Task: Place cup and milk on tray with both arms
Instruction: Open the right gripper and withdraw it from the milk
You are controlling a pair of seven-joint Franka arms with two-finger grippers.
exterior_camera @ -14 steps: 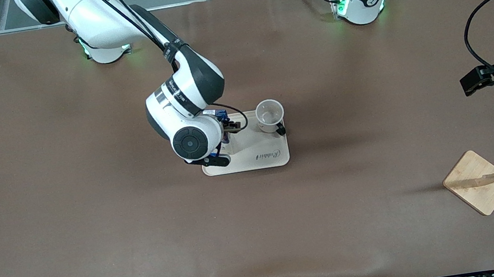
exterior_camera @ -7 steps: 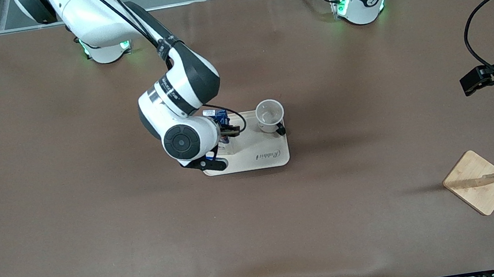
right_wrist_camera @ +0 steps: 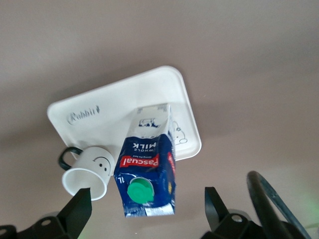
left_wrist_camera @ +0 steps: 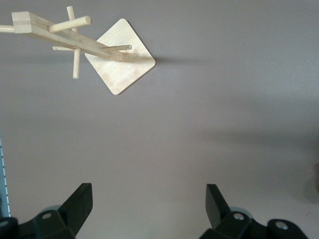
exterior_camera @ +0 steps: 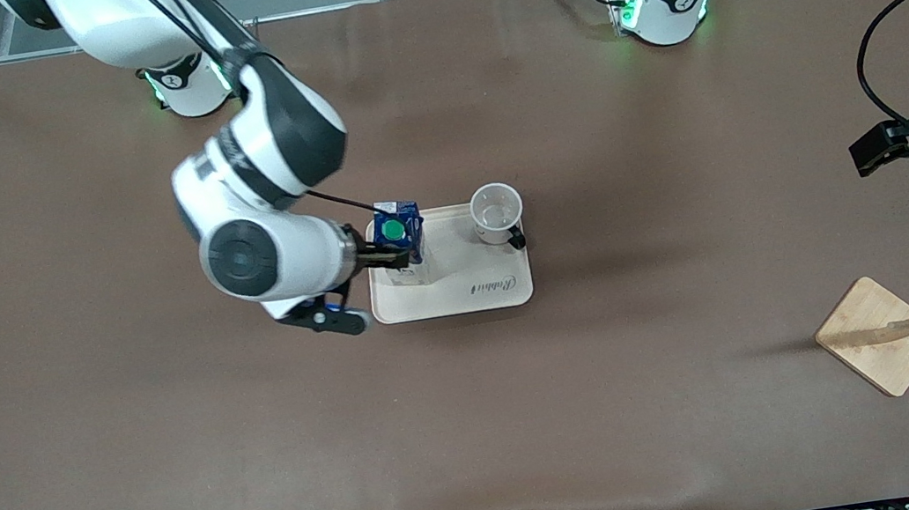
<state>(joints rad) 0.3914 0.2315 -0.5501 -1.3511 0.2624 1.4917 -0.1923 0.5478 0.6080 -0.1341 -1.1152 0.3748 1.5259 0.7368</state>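
Note:
The milk (exterior_camera: 401, 240) stands upright on the tray (exterior_camera: 477, 292), at the end toward the right arm, green cap up. The cup (exterior_camera: 497, 212) stands on the same tray toward the left arm's end, its handle toward the front camera. My right gripper (exterior_camera: 382, 258) is open and empty, raised over the tray's edge beside the milk. In the right wrist view the gripper (right_wrist_camera: 147, 211) hangs above the milk (right_wrist_camera: 147, 169), the cup (right_wrist_camera: 89, 174) and the tray (right_wrist_camera: 99, 117). My left gripper (exterior_camera: 880, 146) waits open at the left arm's end of the table, empty in its wrist view (left_wrist_camera: 147, 209).
A wooden stand with a square base (exterior_camera: 878, 335) and pegs lies toward the left arm's end, nearer the front camera; it also shows in the left wrist view (left_wrist_camera: 119, 57). Brown table surface surrounds the tray.
My right gripper has let go of the milk and drawn back toward the right arm's end of the table, uncovering the carton. The left arm has not moved.

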